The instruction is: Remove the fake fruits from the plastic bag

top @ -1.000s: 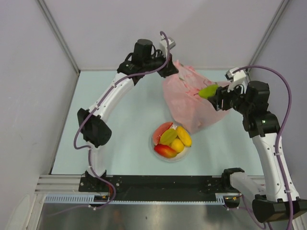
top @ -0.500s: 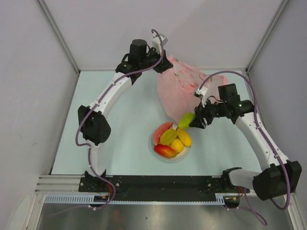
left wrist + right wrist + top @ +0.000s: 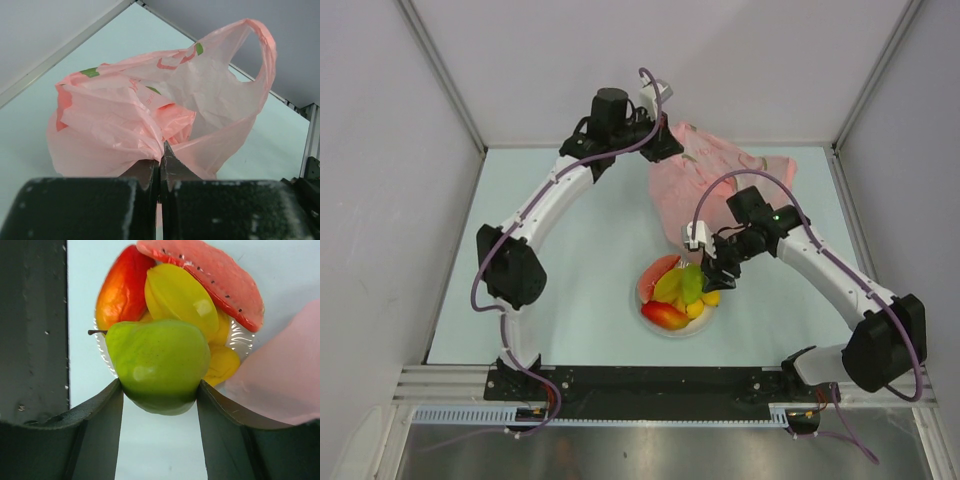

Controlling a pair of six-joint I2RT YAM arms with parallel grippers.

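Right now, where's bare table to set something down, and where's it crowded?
Free: the table between the left arm and the white plate; the near-right patch between plate and right arm. Crowded: the plate, piled with fruits under the green pear in the right gripper, and the pink bag behind it.

pale blue table: pink bag, white plate of fruit.

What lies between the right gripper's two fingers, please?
The pear, held just above the plate; the right wrist view shows it plainly.
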